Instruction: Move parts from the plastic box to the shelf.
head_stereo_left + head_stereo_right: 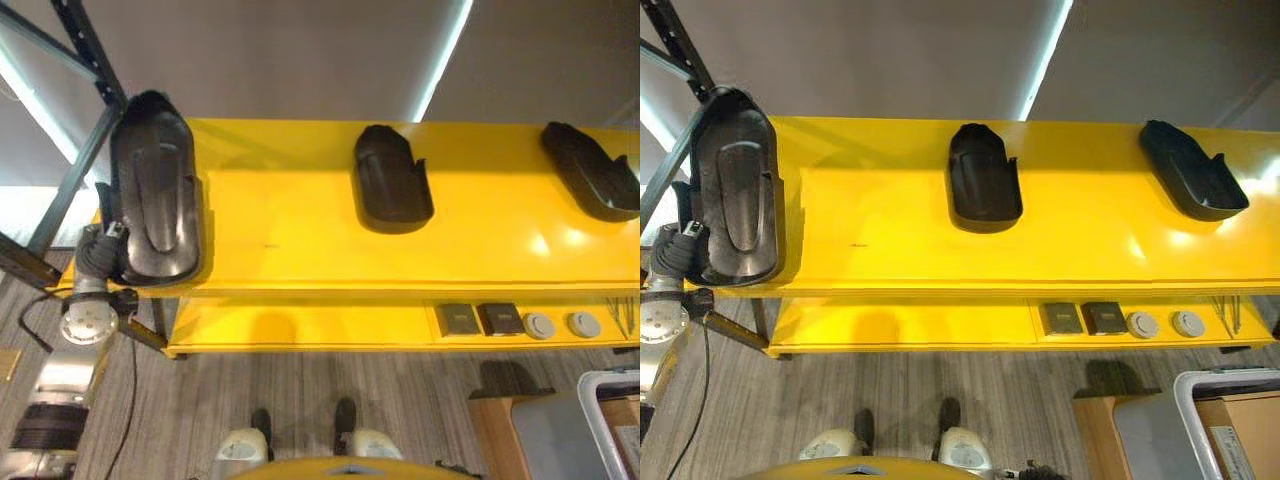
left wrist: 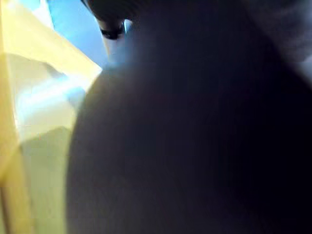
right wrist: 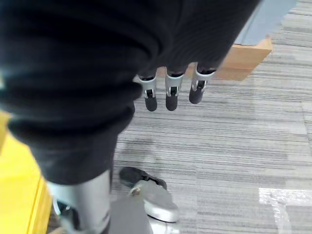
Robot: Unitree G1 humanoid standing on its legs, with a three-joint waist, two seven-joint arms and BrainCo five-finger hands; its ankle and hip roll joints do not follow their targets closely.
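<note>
Two black moulded parts lie on the yellow shelf (image 1: 300, 215) and a third is held above it: the large part (image 1: 152, 200) at 9 o'clock over its left end, the middle part (image 1: 390, 180) near 12 o'clock, the right part (image 1: 590, 170) at 2 o'clock. The left hand (image 1: 95, 250) holds the large part's near left edge, fingers nearly closed, its wrist view blocked by the dark part. The right hand (image 3: 170, 90) hangs over the carpet (image 3: 234, 141) with fingers straight and relaxed, holding nothing; the plastic box (image 1: 590, 425) stands at 4 o'clock.
</note>
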